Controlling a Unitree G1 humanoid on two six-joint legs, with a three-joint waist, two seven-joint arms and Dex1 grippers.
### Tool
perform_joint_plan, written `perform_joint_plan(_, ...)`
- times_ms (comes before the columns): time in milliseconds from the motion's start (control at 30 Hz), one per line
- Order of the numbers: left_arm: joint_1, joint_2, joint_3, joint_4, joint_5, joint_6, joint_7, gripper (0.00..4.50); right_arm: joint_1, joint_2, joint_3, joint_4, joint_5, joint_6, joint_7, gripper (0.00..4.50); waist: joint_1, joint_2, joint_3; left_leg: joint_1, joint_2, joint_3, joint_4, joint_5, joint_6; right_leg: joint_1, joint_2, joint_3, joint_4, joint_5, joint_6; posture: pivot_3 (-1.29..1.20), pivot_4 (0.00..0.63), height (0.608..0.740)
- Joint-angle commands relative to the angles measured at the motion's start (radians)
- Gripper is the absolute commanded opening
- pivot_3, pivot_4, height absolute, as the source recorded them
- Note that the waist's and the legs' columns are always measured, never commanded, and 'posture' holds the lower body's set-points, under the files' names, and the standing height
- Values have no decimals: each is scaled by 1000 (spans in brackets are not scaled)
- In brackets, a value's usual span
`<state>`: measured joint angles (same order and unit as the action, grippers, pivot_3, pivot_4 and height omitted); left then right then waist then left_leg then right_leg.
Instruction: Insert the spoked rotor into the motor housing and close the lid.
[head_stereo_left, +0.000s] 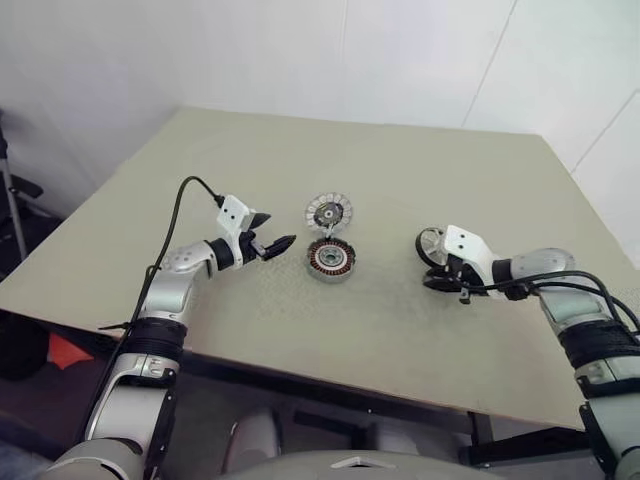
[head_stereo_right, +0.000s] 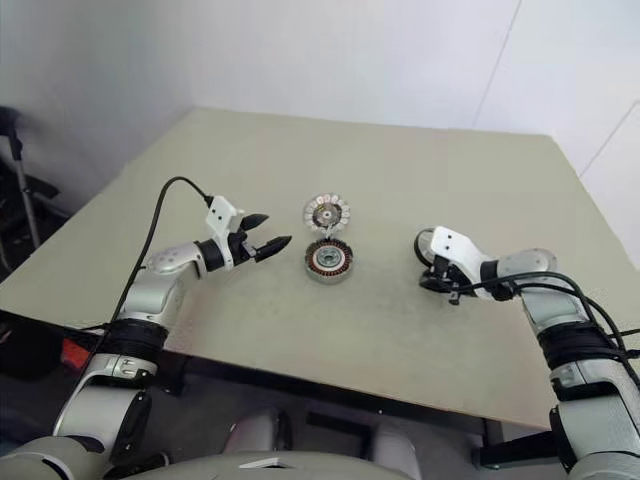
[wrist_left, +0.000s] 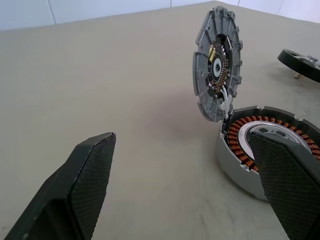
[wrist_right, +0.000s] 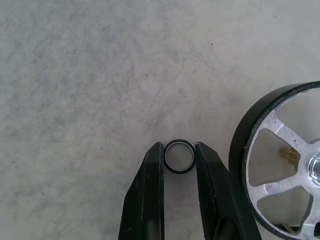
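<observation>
The motor housing (head_stereo_left: 331, 259) lies at the table's middle, its copper windings showing around a silver centre. Its ribbed lid (head_stereo_left: 329, 212) stands tilted up on the far side, hinged open. My left gripper (head_stereo_left: 280, 228) hovers just left of the housing, open and holding nothing. In the left wrist view the housing (wrist_left: 270, 145) and lid (wrist_left: 218, 62) sit beyond the spread fingers. The spoked rotor (head_stereo_left: 432, 245) rests on the table to the right. My right gripper (wrist_right: 179, 146) is right beside the rotor (wrist_right: 285, 165), shut on a tiny metal ring (wrist_right: 178, 156).
The beige table (head_stereo_left: 400, 160) has bare surface all around the parts. Its front edge runs close below both arms. White walls stand behind the table.
</observation>
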<state>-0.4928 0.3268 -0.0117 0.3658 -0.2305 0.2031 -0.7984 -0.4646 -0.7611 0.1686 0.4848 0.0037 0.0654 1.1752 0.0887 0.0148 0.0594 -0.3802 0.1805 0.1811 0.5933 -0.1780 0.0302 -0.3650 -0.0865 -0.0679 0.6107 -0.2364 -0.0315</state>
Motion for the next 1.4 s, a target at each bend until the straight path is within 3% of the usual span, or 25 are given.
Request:
perform_joint_plan(33,-17,5,4,-20,-2,-18,-1,4500,-51,38,11,16,-14,-6,-23,600,-6,0,0,-1,0,0,-1,0,0,-2,0,0,2,0,0,0,0,740)
perform_joint_plan(333,-3,7,6,-36,0,-11,2,4500,-150,126,0,81,-32,-18,-81,600,4,0,0,-8,0,0,-3,0,-3,-12,0,-1,10,0,-1,0,0,740)
perform_joint_plan(933,-2,9,9,-31,0,-15,7,4500,-207,215,2,166,-42,14,-123,600,10,0,0,-8,0,0,-3,0,-4,-13,0,-1,10,0,-1,0,0,740)
perform_joint_plan(1300,-2,7,7,-26,3,-19,9,4500,-184,201,-4,75,-36,18,-115,4302,10,0,0,-8,0,0,-4,0,-4,-13,0,-1,10,0,-1,0,0,740)
perform_joint_plan(1400,-3,7,7,-25,4,-20,9,4500,-182,198,-9,48,-31,21,-117,4485,10,0,0,-8,0,0,-4,0,-4,-13,0,-1,10,0,-1,0,0,740)
